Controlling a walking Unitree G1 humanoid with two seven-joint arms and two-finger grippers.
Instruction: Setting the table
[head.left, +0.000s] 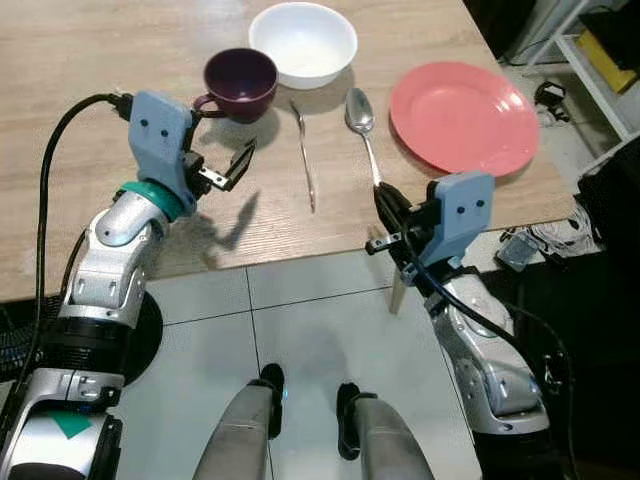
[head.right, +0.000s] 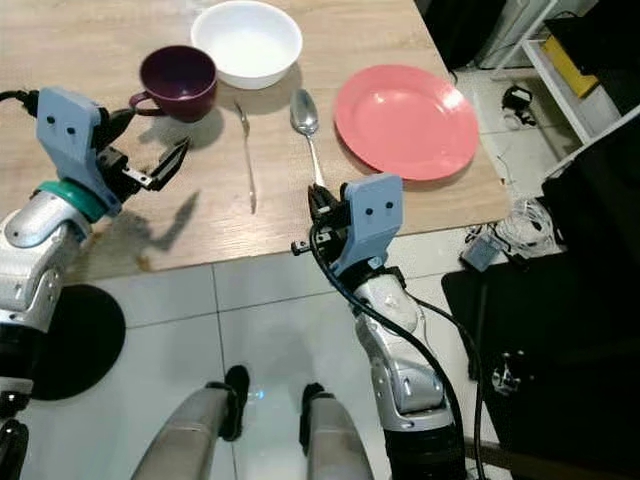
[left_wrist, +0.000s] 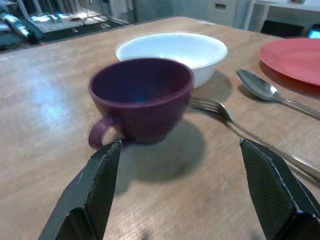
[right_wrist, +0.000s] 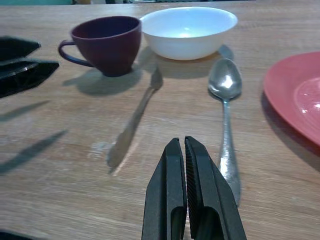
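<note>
A: What's laid out on the table?

B: A dark purple cup with its handle turned toward the robot's left, and a white bowl just beyond and to the right of it, close enough that I can't tell if they touch. A fork lies in front of the bowl, a spoon beside it on the right, both with handles pointing toward the near edge. A pink plate sits to the right of the spoon, near the table's right corner.

A: Where is the left claw?

B: Raised over the table, short of the cup and a little to its left. Its two black fingers are spread wide; in the left wrist view the cup stands ahead of them, in line with the gap but not between them, with the fork running off to one side.

A: And the right claw?

B: At the near edge of the table, just by the end of the spoon's handle. Its fingers are pressed together with nothing between them. From its wrist view the spoon lies just to one side of the tips and the fork to the other, the bowl and cup farther ahead

A: Anything below?

B: Pale floor tiles and the robot's two feet
</note>
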